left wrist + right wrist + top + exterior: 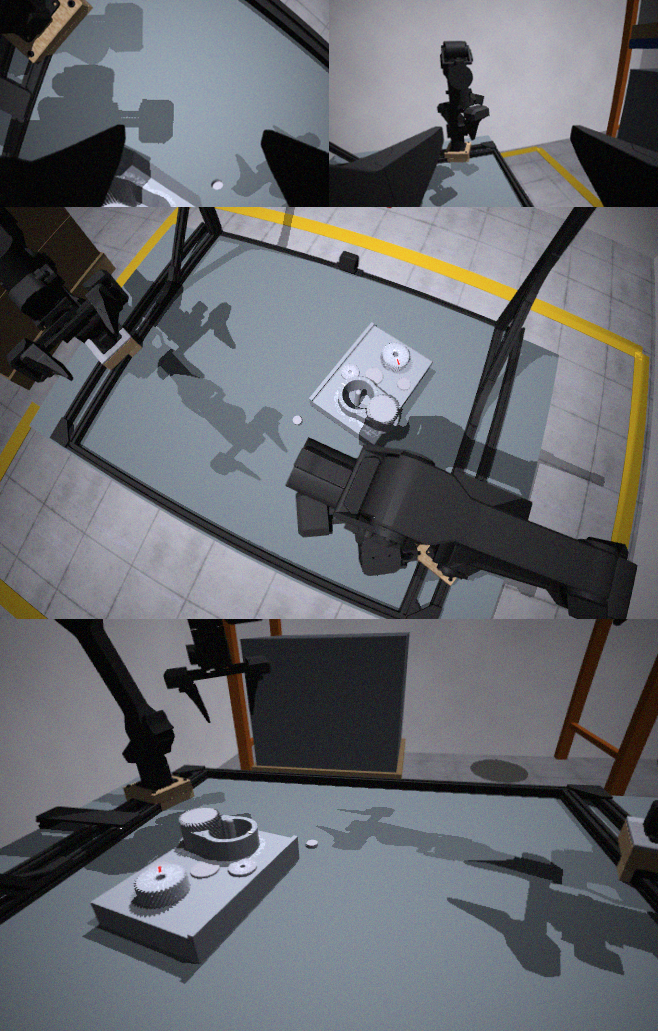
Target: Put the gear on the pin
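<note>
The gear with the red arrow (395, 356) lies on the grey base plate (372, 377), at the corner far from the collar; it also shows in the exterior view (161, 884). The round collar (220, 839) holds the pin (227, 826) inside it, with a plain gear (200, 819) meshed beside it. I cannot make out the mark on the collar. My left gripper (227, 711) is open and empty, high above the table behind the plate. My right gripper (92, 354) is open and empty at the far side of the table, away from the plate.
A small white disc (297, 420) lies loose on the table next to the plate. Two flat discs (204, 870) (242, 867) rest on the plate. A black frame rail (380, 781) borders the table. A dark panel (327, 699) stands behind it.
</note>
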You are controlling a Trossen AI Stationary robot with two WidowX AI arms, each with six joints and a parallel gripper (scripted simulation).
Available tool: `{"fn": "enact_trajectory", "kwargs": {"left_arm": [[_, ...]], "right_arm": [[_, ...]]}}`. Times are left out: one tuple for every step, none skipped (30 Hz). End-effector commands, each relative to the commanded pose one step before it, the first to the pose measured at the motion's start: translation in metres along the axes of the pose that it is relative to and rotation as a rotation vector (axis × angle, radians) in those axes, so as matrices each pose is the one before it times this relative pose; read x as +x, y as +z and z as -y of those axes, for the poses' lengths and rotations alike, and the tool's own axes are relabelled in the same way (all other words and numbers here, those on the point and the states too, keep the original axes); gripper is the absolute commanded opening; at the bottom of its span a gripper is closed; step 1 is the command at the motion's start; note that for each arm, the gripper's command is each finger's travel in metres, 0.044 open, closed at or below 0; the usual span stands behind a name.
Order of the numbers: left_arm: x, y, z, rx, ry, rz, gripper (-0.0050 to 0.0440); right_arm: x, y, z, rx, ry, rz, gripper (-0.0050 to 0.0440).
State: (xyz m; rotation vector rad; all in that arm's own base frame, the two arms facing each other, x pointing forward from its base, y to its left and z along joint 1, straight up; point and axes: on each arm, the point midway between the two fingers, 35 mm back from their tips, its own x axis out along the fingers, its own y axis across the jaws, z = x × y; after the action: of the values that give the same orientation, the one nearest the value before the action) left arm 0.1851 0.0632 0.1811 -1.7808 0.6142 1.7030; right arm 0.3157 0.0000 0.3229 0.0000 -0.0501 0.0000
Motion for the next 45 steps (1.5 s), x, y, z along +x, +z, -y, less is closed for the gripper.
{"fn": "enact_trajectory", "kwargs": {"left_arm": [[0.00000, 0.00000, 0.00000, 0.00000, -0.00002, -0.00001, 0.0400], [0.00000, 0.00000, 0.00000, 0.00000, 0.00000, 0.00000, 0.0400], [0.00000, -0.00002, 0.00001, 0.00017, 0.00001, -0.00001, 0.0400], [-0.00001, -0.00014, 0.00006, 0.00114, 0.00005, -0.00005, 0.0400], [-0.00001, -0.00037, 0.00015, 0.00297, 0.00014, -0.00012, 0.0400], [-0.00003, -0.00069, 0.00028, 0.00555, 0.00025, -0.00022, 0.0400], [-0.00004, -0.00109, 0.00044, 0.00877, 0.00040, -0.00035, 0.0400], [-0.00005, -0.00155, 0.00063, 0.01253, 0.00056, -0.00051, 0.0400], [-0.00006, -0.00208, 0.00086, 0.01673, 0.00075, -0.00068, 0.0400], [-0.00006, -0.00265, 0.00111, 0.02127, 0.00094, -0.00087, 0.0400], [-0.00005, -0.00326, 0.00139, 0.02608, 0.00114, -0.00107, 0.0400], [-0.00002, -0.00389, 0.00169, 0.03106, 0.00133, -0.00128, 0.0400], [0.00003, -0.00455, 0.00203, 0.03613, 0.00152, -0.00150, 0.0400], [0.00009, -0.00521, 0.00240, 0.04122, 0.00170, -0.00172, 0.0400], [0.00019, -0.00586, 0.00280, 0.04627, 0.00186, -0.00194, 0.0400], [0.00031, -0.00651, 0.00324, 0.05120, 0.00200, -0.00216, 0.0400], [0.00046, -0.00714, 0.00371, 0.05596, 0.00212, -0.00238, 0.0400], [0.00000, 0.00000, 0.00000, 0.00000, 0.00000, 0.00000, 0.0400], [0.00000, 0.00000, 0.00000, 0.00000, 0.00000, 0.00000, 0.0400], [0.00065, -0.00773, 0.00422, 0.06049, 0.00222, -0.00259, 0.0400], [0.00087, -0.00829, 0.00475, 0.06474, 0.00229, -0.00278, 0.0400], [0.00111, -0.00879, 0.00532, 0.06867, 0.00233, -0.00296, 0.0400], [0.00138, -0.00924, 0.00591, 0.07223, 0.00235, -0.00313, 0.0400], [0.00168, -0.00961, 0.00651, 0.07539, 0.00234, -0.00328, 0.0400], [0.00200, -0.00992, 0.00713, 0.07812, 0.00231, -0.00340, 0.0400], [0.00233, -0.01014, 0.00775, 0.08038, 0.00227, -0.00350, 0.0400], [0.00267, -0.01027, 0.00835, 0.08217, 0.00220, -0.00358, 0.0400], [0.00301, -0.01031, 0.00893, 0.08346, 0.00212, -0.00363, 0.0400], [0.00334, -0.01026, 0.00948, 0.08424, 0.00203, -0.00366, 0.0400], [0.00366, -0.01012, 0.00997, 0.08450, 0.00193, -0.00367, 0.0400], [0.00395, -0.00989, 0.01041, 0.08424, 0.00182, -0.00365, 0.0400], [0.00421, -0.00958, 0.01077, 0.08346, 0.00171, -0.00361, 0.0400], [0.00444, -0.00919, 0.01104, 0.08218, 0.00160, -0.00354, 0.0400], [0.00462, -0.00873, 0.01122, 0.08039, 0.00148, -0.00346, 0.0400], [0.00000, 0.00000, 0.00000, 0.00000, 0.00000, 0.00000, 0.0400], [0.00000, 0.00000, 0.00000, 0.00000, 0.00000, 0.00000, 0.0400], [0.00475, -0.00822, 0.01129, 0.07813, 0.00137, -0.00335, 0.0400], [0.00483, -0.00767, 0.01125, 0.07540, 0.00126, -0.00323, 0.0400], [0.00485, -0.00708, 0.01110, 0.07224, 0.00115, -0.00309, 0.0400], [0.00481, -0.00647, 0.01084, 0.06868, 0.00104, -0.00293, 0.0400], [0.00471, -0.00586, 0.01048, 0.06475, 0.00094, -0.00276, 0.0400], [0.00456, -0.00525, 0.01000, 0.06050, 0.00085, -0.00258, 0.0400], [0.00435, -0.00465, 0.00943, 0.05597, 0.00075, -0.00239, 0.0400], [0.00409, -0.00407, 0.00878, 0.05121, 0.00067, -0.00219, 0.0400], [0.00379, -0.00353, 0.00805, 0.04628, 0.00058, -0.00198, 0.0400]], "right_arm": [[0.00000, -0.00001, 0.00000, 0.00000, 0.00000, -0.00004, 0.0400], [0.00000, 0.00000, 0.00000, 0.00000, 0.00000, 0.00000, 0.0400], [-0.00001, 0.00001, 0.00002, 0.00000, 0.00000, 0.00000, 0.0400], [-0.00004, 0.00005, 0.00011, -0.00003, 0.00000, -0.00002, 0.0400], [-0.00011, 0.00012, 0.00029, -0.00008, 0.00000, -0.00006, 0.0400], [-0.00021, 0.00022, 0.00053, -0.00015, 0.00000, -0.00011, 0.0400], [-0.00033, 0.00035, 0.00084, -0.00023, 0.00001, -0.00017, 0.0400], [-0.00048, 0.00050, 0.00119, -0.00033, 0.00001, -0.00025, 0.0400], [-0.00066, 0.00066, 0.00158, -0.00043, 0.00001, -0.00034, 0.0400], [-0.00087, 0.00084, 0.00200, -0.00054, 0.00001, -0.00043, 0.0400], [-0.00111, 0.00102, 0.00242, -0.00064, 0.00002, -0.00054, 0.0400], [-0.00139, 0.00121, 0.00283, -0.00075, 0.00002, -0.00066, 0.0400], [-0.00170, 0.00140, 0.00323, -0.00084, 0.00002, -0.00078, 0.0400], [-0.00204, 0.00158, 0.00360, -0.00092, 0.00002, -0.00091, 0.0400], [-0.00242, 0.00175, 0.00393, -0.00098, 0.00002, -0.00105, 0.0400], [-0.00283, 0.00191, 0.00420, -0.00102, 0.00003, -0.00119, 0.0400], [-0.00327, 0.00206, 0.00441, -0.00104, 0.00003, -0.00134, 0.0400], [0.00000, 0.00000, 0.00000, 0.00000, 0.00000, 0.00000, 0.0400], [0.00000, 0.00000, 0.00000, 0.00000, 0.00000, 0.00000, 0.0400], [-0.00373, 0.00219, 0.00454, -0.00104, 0.00003, -0.00148, 0.0400], [-0.00420, 0.00230, 0.00459, -0.00101, 0.00003, -0.00162, 0.0400], [-0.00468, 0.00239, 0.00455, -0.00095, 0.00002, -0.00175, 0.0400], [-0.00514, 0.00245, 0.00442, -0.00087, 0.00002, -0.00187, 0.0400], [-0.00559, 0.00249, 0.00420, -0.00077, 0.00002, -0.00197, 0.0400], [-0.00599, 0.00251, 0.00389, -0.00064, 0.00002, -0.00206, 0.0400], [-0.00634, 0.00251, 0.00350, -0.00050, 0.00002, -0.00212, 0.0400], [-0.00663, 0.00248, 0.00304, -0.00034, 0.00001, -0.00216, 0.0400], [-0.00685, 0.00244, 0.00252, -0.00017, 0.00001, -0.00218, 0.0400], [-0.00698, 0.00237, 0.00196, 0.00000, 0.00001, -0.00217, 0.0400], [-0.00703, 0.00228, 0.00138, 0.00017, 0.00001, -0.00213, 0.0400], [-0.00699, 0.00218, 0.00078, 0.00033, 0.00000, -0.00207, 0.0400], [-0.00686, 0.00207, 0.00020, 0.00049, 0.00000, -0.00199, 0.0400], [-0.00665, 0.00194, -0.00035, 0.00063, 0.00000, -0.00189, 0.0400], [-0.00637, 0.00181, -0.00086, 0.00075, 0.00000, -0.00177, 0.0400], [0.00000, 0.00000, 0.00000, 0.00000, 0.00000, 0.00000, 0.0400], [0.00000, 0.00000, 0.00000, 0.00000, 0.00000, 0.00000, 0.0400], [-0.00602, 0.00167, -0.00132, 0.00085, 0.00000, -0.00164, 0.0400], [-0.00562, 0.00153, -0.00171, 0.00093, 0.00000, -0.00150, 0.0400], [-0.00518, 0.00139, -0.00203, 0.00098, -0.00001, -0.00136, 0.0400], [-0.00472, 0.00125, -0.00227, 0.00101, -0.00001, -0.00121, 0.0400], [-0.00424, 0.00111, -0.00243, 0.00102, -0.00001, -0.00107, 0.0400], [-0.00377, 0.00098, -0.00251, 0.00101, -0.00001, -0.00093, 0.0400], [-0.00331, 0.00086, -0.00253, 0.00098, -0.00001, -0.00080, 0.0400], [-0.00287, 0.00074, -0.00247, 0.00093, -0.00001, -0.00068, 0.0400], [-0.00245, 0.00063, -0.00236, 0.00087, -0.00001, -0.00057, 0.0400]]}}
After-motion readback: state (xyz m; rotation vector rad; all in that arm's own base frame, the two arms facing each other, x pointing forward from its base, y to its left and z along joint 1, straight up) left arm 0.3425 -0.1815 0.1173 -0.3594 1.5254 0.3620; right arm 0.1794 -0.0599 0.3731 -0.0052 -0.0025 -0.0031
